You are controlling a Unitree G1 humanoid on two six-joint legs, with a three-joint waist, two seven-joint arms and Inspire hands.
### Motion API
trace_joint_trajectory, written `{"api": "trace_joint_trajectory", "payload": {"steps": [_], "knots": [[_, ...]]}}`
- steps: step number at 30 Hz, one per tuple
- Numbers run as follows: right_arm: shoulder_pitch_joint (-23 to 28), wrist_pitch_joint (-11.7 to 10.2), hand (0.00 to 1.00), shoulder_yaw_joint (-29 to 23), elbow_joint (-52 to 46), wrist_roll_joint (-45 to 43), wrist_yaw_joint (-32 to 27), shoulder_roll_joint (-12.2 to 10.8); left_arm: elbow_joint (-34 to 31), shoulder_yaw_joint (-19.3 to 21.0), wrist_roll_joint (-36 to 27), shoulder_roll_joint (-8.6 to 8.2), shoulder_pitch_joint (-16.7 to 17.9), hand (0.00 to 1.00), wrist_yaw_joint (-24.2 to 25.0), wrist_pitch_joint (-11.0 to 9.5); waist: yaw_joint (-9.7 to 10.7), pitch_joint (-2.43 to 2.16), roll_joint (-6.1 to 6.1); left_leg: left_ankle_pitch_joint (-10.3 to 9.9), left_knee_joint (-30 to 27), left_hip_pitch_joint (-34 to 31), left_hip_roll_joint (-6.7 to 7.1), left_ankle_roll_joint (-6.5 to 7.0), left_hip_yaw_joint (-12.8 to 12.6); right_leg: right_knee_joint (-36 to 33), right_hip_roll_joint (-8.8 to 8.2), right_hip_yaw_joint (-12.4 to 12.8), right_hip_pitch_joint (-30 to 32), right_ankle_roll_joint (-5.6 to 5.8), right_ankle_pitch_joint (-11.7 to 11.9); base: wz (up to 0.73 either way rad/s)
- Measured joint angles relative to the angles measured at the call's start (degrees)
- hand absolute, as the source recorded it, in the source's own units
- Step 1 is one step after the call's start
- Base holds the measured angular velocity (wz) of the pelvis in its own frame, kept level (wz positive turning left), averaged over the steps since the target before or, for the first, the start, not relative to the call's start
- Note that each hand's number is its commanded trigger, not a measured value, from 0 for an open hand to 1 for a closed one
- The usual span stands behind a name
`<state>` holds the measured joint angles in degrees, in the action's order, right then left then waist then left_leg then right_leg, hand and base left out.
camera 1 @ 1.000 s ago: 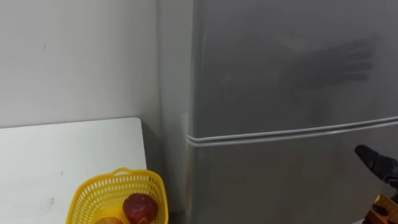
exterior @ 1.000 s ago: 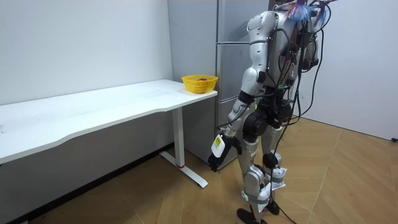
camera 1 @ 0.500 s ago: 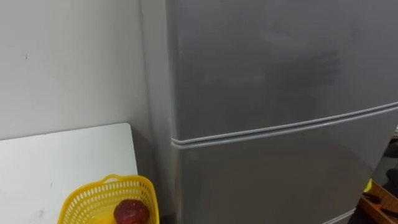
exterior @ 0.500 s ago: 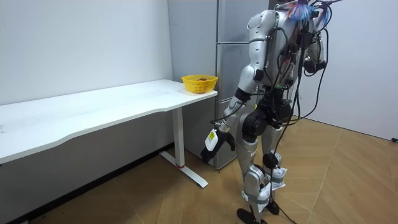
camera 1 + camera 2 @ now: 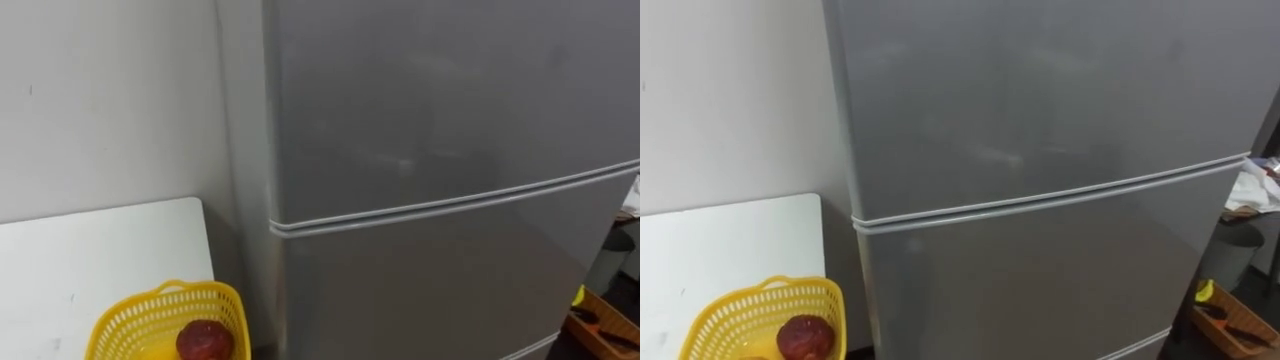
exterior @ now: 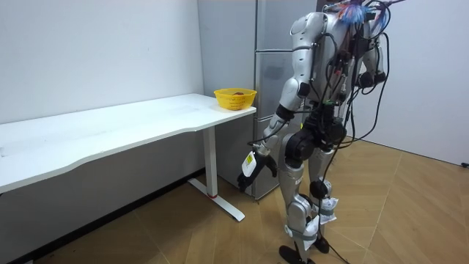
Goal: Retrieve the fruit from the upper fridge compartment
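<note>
Your left hand [image 6: 250, 166] hangs low by the thigh; it is open. Basket [image 5: 160, 290] with red fruit [image 5: 205, 340] sits on the table [image 5: 100, 250] corner, just beside the fridge [image 5: 420, 290]. Upper door [image 5: 440, 100] closed, contents hidden. Door likely heavy, stiff, slick. No handle seen, so hook its lower edge at the seam [image 5: 450, 202].

You're looking at a plain silver-grey fridge [image 5: 430, 120], crossed by one paler, whitish line [image 5: 450, 203]. The table [image 5: 100, 250] is white, the basket [image 5: 130, 315] is bright yellow in an open lattice pattern, and the fruit [image 5: 204, 340] in it is dark red. Your wall [image 5: 100, 100] is off-white, and the floor [image 6: 410, 213] is warm brown wood in a herringbone pattern.
</note>
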<state>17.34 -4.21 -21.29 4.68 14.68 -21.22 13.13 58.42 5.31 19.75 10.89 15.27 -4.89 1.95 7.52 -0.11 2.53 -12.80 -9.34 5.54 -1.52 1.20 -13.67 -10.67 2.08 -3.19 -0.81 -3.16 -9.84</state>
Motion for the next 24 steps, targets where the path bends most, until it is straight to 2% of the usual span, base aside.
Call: {"api": "trace_joint_trajectory", "payload": {"steps": [5,11,15,19,21,24], "knots": [[1.3,0.0,0.00,3.2,6.2,0.2,-1.3,-2.6,-2.0,-1.3,0.0,-0.18,0.6,0.00,-0.2,0.3,-0.2,-0.14,-1.12,-0.2,0.2,-0.1,0.01,-0.05,0.3,0.0,0.03,-0.2,-0.1,0.01,0.0,0.00],[1.1,-0.1,0.00,8.3,15.5,1.3,-1.0,-2.7,-3.2,-2.1,-0.1,-0.63,0.5,0.00,-0.7,-0.7,-0.7,-0.53,-2.16,-0.1,0.2,0.2,0.06,-0.05,0.6,-0.1,0.01,-0.3,-0.5,0.00,0.0,0.01],[0.6,-0.2,0.00,8.8,21.2,1.3,-0.6,-3.0,-3.0,-2.1,0.0,-0.84,1.1,0.00,-0.7,-1.3,-1.2,-0.45,-1.87,-0.1,0.1,0.5,0.09,-0.06,1.3,0.2,-0.11,-1.1,-1.7,0.00,0.0,0.08],[-1.1,-0.2,0.00,8.8,29.0,1.2,1.0,-4.2,-2.7,-2.0,0.5,-0.90,2.2,0.00,-0.7,-0.9,-2.3,-0.33,-1.36,-0.1,-0.1,1.0,0.18,-0.06,2.5,1.0,-0.15,-1.6,-2.4,0.06,-0.2,0.15],[-1.5,-0.2,0.00,8.9,30.8,1.2,1.5,-4.6,-2.5,-2.0,0.6,-1.00,2.4,0.00,-0.7,-0.7,-3.0,-0.26,-1.47,-0.1,-0.1,0.8,0.23,-0.05,2.9,1.0,-0.19,-1.8,-2.4,0.09,-0.3,0.11],[-3.5,-0.2,0.00,9.3,34.8,1.2,1.6,-4.8,-1.0,-2.0,0.6,-1.04,2.5,0.00,-0.6,-0.6,-3.1,-0.24,-1.44,-0.1,-0.4,0.1,0.32,-0.05,3.7,1.0,-0.38,-2.7,-2.3,0.10,-0.3,0.16]]}}
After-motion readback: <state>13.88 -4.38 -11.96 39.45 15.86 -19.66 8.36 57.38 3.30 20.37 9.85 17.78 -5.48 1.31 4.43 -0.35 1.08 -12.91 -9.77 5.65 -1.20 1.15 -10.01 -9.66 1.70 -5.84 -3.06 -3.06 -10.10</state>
